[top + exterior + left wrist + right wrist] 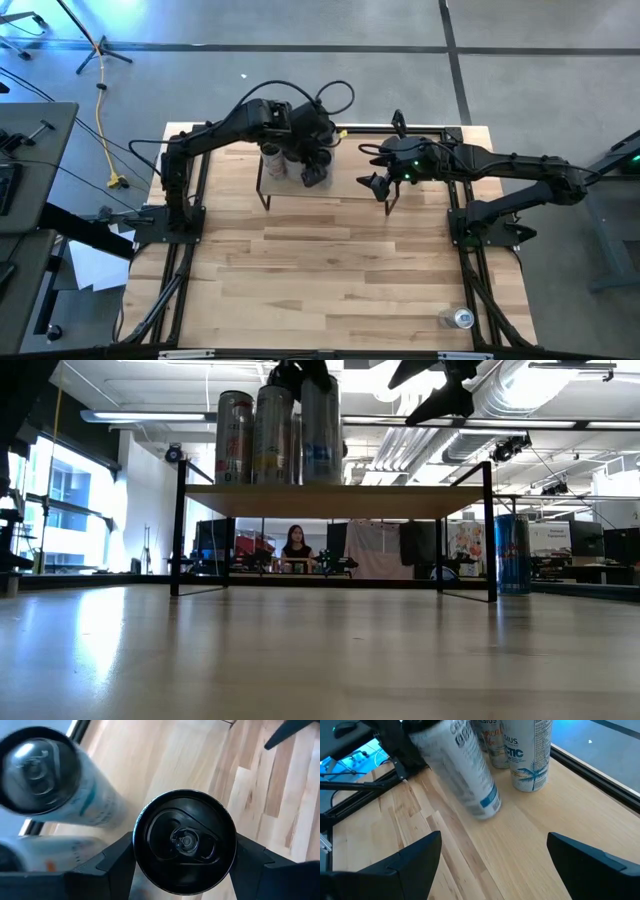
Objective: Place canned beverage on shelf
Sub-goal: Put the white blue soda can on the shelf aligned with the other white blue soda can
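Left gripper (185, 870) clasps a black-topped can (185, 842) between its fingers, holding it tilted just above the shelf (540, 820), beside three upright cans (532, 752). Right gripper (492, 857) hovers nearby over the shelf top, jaws spread, holding nothing.

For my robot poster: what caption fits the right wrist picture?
Left hand holds a tilted can above the wooden shelf, beside standing cans.

- An open-plan lab or workshop is seen: exposed ceiling ducts (540, 400) and strip lights (150, 417).
- A person (296, 546) is seated at cluttered desks (250, 560) behind.
- Concrete floor (300, 30), trailing cables (103, 120).
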### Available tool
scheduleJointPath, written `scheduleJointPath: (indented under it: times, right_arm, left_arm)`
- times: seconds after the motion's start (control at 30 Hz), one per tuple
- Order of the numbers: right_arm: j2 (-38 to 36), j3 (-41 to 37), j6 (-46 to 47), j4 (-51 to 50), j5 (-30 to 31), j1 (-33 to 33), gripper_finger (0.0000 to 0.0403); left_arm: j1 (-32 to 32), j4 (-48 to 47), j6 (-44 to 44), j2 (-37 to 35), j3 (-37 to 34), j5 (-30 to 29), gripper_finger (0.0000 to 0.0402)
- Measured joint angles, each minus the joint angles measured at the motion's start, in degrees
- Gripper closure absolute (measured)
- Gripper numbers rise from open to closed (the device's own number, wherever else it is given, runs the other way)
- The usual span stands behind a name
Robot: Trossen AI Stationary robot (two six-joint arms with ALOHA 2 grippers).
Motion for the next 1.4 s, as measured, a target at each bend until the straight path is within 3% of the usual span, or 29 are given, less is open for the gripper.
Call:
scheduleJointPath:
  times: [0.5, 1.4]
  right_arm:
    - [0.0, 0.0, 0.0, 0.8, 0.0, 0.0, 0.0055]
    - [0.0, 0.0, 0.6, 0.8, 1.6, 0.0, 0.0055]
  left_arm:
    - [0.2, 2.4, 4.5, 0.1, 0.0, 0.0, 0.0163]
    - [0.3, 2.4, 3.9, 0.1, 0.0, 0.0, 0.016]
